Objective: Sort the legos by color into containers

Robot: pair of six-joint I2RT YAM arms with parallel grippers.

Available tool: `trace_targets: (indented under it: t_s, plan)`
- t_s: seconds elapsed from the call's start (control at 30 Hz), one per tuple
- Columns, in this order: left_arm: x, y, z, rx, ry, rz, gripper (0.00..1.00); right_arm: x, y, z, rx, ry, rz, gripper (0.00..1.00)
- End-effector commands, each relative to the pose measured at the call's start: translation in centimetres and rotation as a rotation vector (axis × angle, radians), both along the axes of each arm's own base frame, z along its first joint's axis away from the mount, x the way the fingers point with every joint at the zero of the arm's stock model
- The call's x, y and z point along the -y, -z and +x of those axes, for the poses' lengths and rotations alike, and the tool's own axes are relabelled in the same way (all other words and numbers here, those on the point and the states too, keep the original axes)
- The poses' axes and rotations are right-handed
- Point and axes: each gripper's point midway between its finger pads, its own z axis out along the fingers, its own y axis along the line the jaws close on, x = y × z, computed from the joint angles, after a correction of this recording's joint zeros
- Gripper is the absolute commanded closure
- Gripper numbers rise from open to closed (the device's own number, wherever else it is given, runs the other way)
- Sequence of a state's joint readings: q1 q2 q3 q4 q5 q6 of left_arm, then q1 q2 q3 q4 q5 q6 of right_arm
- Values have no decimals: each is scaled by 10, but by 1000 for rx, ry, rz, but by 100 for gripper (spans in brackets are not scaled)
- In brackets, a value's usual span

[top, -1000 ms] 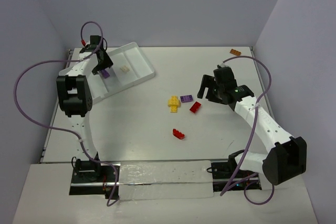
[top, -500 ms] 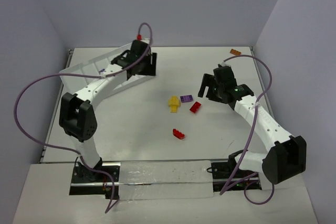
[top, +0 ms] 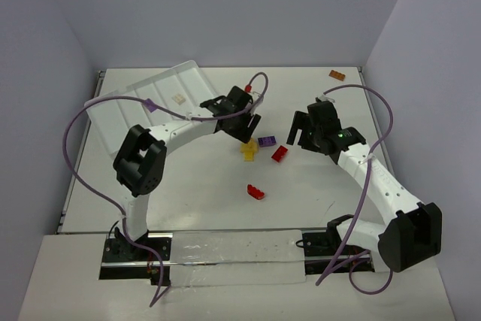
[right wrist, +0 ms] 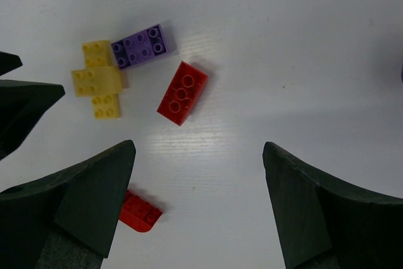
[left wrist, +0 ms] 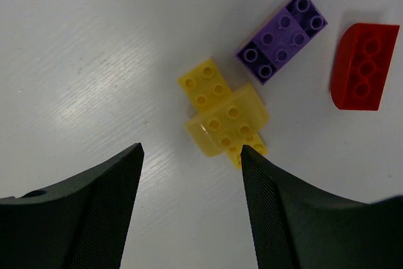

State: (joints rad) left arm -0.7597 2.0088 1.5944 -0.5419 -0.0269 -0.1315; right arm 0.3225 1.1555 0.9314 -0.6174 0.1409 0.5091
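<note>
Above the yellow lego hangs my left gripper, open and empty, its right finger at the brick's edge. A purple lego and a red lego lie just beyond. From the top, the left gripper is over the yellow lego. My right gripper is open and empty, to the right of the red lego. Its view shows that red lego and a second red one. The white tray holds a purple lego and a beige lego.
An orange lego lies at the far right corner of the table. A second red lego sits alone nearer the arm bases. The left arm's purple cable loops out over the table's left side.
My left arm has swung from the tray at the far left to the middle, over the yellow lego. The right arm has barely moved.
</note>
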Motion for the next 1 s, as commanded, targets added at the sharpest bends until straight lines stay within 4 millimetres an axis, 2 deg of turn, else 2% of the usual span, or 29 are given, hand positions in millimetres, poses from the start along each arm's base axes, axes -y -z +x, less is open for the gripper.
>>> trace_targets:
  t_s: [0.0,0.17,0.47,0.7,0.97]
  plan:
    - [15,-2,14,46,60,-17,29,8,-2,-5,15,33,-5,11]
    - [26,19,15,2,76,-9,26,11,1,-6,6,34,-21,11]
    - [44,25,9,-37,110,-71,24,9,1,-4,-5,19,-23,11]
    - [48,37,-5,-98,127,-84,30,8,0,-6,-7,7,-22,11]
    - [45,27,-13,-111,93,-108,32,7,2,-4,-11,0,-19,11]
